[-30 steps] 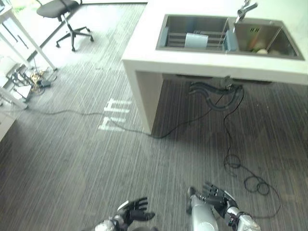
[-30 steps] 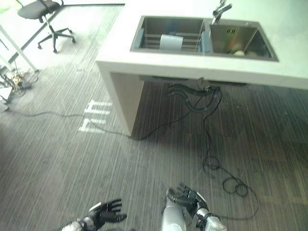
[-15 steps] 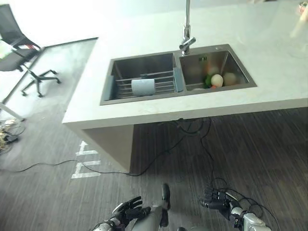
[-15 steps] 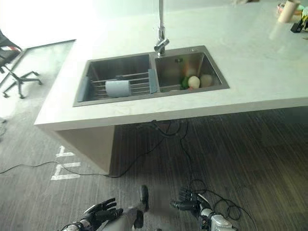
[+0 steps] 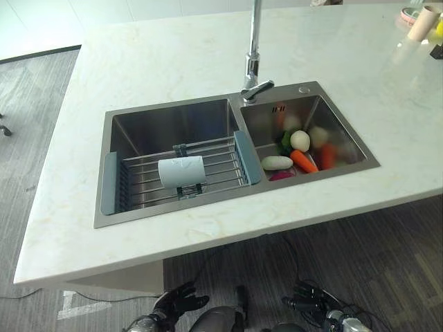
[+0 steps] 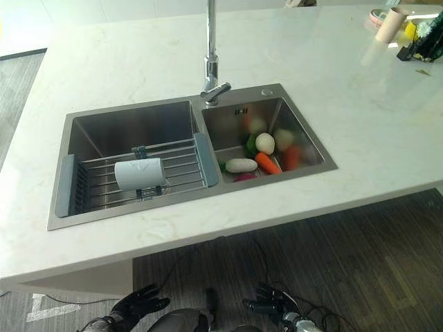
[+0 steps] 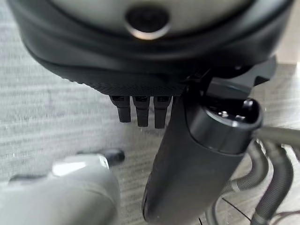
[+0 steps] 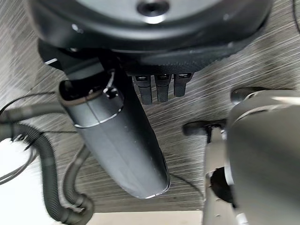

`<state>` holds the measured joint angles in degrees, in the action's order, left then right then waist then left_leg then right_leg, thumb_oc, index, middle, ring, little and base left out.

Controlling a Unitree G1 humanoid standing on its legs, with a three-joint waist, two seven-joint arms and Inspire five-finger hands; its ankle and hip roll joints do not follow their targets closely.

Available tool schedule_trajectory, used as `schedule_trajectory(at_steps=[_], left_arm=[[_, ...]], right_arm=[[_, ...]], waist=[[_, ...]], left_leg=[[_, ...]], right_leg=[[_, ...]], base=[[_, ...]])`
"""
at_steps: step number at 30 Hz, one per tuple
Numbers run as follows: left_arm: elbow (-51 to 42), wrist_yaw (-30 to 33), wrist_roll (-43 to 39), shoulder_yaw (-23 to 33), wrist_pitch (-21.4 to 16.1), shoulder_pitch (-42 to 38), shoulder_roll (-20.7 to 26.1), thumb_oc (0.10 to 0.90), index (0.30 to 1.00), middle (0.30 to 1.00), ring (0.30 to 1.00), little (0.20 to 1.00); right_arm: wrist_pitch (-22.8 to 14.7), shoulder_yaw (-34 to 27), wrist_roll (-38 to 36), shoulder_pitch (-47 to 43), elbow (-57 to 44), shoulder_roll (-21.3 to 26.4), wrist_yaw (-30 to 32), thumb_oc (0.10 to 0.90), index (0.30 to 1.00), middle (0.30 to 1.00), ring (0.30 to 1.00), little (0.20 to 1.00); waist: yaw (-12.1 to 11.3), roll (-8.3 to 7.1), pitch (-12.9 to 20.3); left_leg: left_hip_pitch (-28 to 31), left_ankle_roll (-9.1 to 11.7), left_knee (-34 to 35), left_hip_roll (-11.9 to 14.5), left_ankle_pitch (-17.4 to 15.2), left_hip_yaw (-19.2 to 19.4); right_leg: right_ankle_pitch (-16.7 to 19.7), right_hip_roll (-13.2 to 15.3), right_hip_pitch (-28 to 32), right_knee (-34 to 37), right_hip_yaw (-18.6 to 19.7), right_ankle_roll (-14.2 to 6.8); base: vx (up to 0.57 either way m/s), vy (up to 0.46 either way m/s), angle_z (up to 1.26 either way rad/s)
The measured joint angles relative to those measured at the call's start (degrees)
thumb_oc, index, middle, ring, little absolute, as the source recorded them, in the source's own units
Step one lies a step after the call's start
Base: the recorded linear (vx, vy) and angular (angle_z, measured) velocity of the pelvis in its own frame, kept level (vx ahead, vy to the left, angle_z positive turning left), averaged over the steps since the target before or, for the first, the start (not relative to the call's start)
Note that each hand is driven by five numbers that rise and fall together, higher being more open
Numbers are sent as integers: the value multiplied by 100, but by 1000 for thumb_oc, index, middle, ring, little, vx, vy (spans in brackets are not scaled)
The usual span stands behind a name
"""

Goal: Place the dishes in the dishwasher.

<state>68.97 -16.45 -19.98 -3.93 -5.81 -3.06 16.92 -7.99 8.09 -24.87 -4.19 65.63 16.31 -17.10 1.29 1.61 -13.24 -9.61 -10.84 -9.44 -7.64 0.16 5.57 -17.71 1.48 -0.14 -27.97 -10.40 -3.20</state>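
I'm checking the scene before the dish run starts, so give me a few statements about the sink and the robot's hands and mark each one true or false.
1. A pale cup lies on its side on the wire rack in the sink's left basin. True.
2. The vegetables are in the left basin. False: they lie in the right basin.
3. The left hand holds the cup. False: it hangs low by the floor, fingers relaxed, holding nothing.
4. The right hand is also down near the floor, apart from the sink. True.
5. The faucet stands behind the divide between the two basins. True.
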Motion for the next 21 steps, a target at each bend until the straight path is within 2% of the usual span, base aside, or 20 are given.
schedule_trajectory(at_steps=[1, 2, 3, 4, 5, 6, 7, 9, 11, 12, 14, 17, 21], left_arm=[[31, 1, -2, -100, 35, -20, 63, 800, 900, 900, 900, 900], [29, 0, -4, -130, 51, -27, 82, 800, 900, 900, 900, 900], [27, -5, -7, -178, 57, -73, 55, 800, 900, 900, 900, 900], [35, -12, -6, -198, 83, -186, 8, 800, 900, 900, 900, 900], [27, -78, -5, -179, 85, -230, 39, 800, 900, 900, 900, 900], [80, 0, -9, -193, 150, -266, -4, 800, 900, 900, 900, 900], [78, -7, -19, -190, 152, -241, -2, 800, 900, 900, 900, 900], [64, -5, -36, -189, 161, -211, -7, 800, 900, 900, 900, 900], [9, 81, -174, -133, 195, 37, -40, 800, 900, 900, 900, 900], [9, 82, -175, -93, 199, 137, -62, 800, 900, 900, 900, 900], [26, 98, -180, -93, 218, 267, -49, 800, 900, 900, 900, 900], [32, 110, -226, -101, 360, 344, -37, 800, 900, 900, 900, 900], [37, 105, -395, -27, 712, 366, -41, 800, 900, 900, 900, 900]], right_arm=[[-26, -17, 2, -25, 8, 9, 6, 800, 900, 900, 900, 900], [-41, -60, 1, -46, -26, 18, 6, 800, 900, 900, 900, 900], [-46, -126, 0, -40, -54, 36, 8, 800, 900, 900, 900, 900], [-47, -134, 0, -38, -54, 60, 10, 800, 900, 900, 900, 900], [-46, -165, 2, 23, -13, 67, -44, 800, 900, 900, 900, 900], [-141, -273, 0, 14, -1, 49, 0, 800, 900, 900, 900, 900], [-200, -345, 9, -26, -10, 53, -17, 800, 900, 900, 900, 900], [-187, -355, 25, -19, -5, 87, -51, 800, 900, 900, 900, 900], [-147, -310, 224, 1, -4, -1, -105, 800, 900, 900, 900, 900], [-139, -260, 225, 53, -4, -16, -121, 800, 900, 900, 900, 900], [-83, -200, 217, 53, -11, -23, -125, 800, 900, 900, 900, 900], [-12, -210, 217, 1, 34, 5, -116, 800, 900, 900, 900, 900], [76, -211, 221, -27, 207, 29, -110, 800, 900, 900, 900, 900]], waist=[[-5, 11, -6], [5, 60, -26], [8, 151, -63], [36, 146, -108], [84, 50, -173], [38, -6, -317], [51, -16, -318], [8, -38, -306], [-50, -159, -249], [-77, -152, -234], [-152, -230, -117], [-158, -240, 76], [-160, -187, 140]], left_leg=[[70, 1, 47, 10, -3, 7], [80, 18, 96, 39, -28, -6], [83, 92, 162, 67, -50, -43], [32, 576, 106, 112, -391, 103], [-501, 131, -1715, 378, -1278, -181], [-572, 76, -2015, 232, -1370, -190], [-579, 53, -1948, 227, -1302, -199], [-479, 134, -1731, 184, -1212, -284], [-97, 254, -1152, 48, -976, -493], [25, 274, -1084, 61, -957, -584], [178, 343, -876, 69, -877, -641], [184, 475, -805, 165, -819, -741], [193, 725, -706, 287, -844, -756]], right_leg=[[-40, 114, -240, -254, -168, 9], [-34, 199, -515, -194, -275, 19], [66, 237, -790, 170, -261, 82], [408, 312, -892, 913, -164, 111], [947, 776, -1234, 1122, 322, -601], [1181, 1157, -1528, 1101, 503, -581], [1253, 1175, -1652, 1101, 470, -520], [1308, 1142, -1645, 1100, 198, -506], [1259, 869, -1163, 1167, 0, -399], [1395, 775, -936, 1397, -2, -295], [1488, 743, -807, 1481, -43, -237], [1627, 623, -710, 1602, -145, -136], [1616, 552, -638, 1610, -277, 10]], base=[[21, -51, -3], [12, -85, -2], [-6, -174, 11], [-24, -256, 33], [-5, -324, 32], [14, -259, 27], [33, -241, 12], [64, -274, 29], [103, -291, 47], [41, -133, 34], [19, -118, 20], [20, -92, 15], [29, -61, 9]])
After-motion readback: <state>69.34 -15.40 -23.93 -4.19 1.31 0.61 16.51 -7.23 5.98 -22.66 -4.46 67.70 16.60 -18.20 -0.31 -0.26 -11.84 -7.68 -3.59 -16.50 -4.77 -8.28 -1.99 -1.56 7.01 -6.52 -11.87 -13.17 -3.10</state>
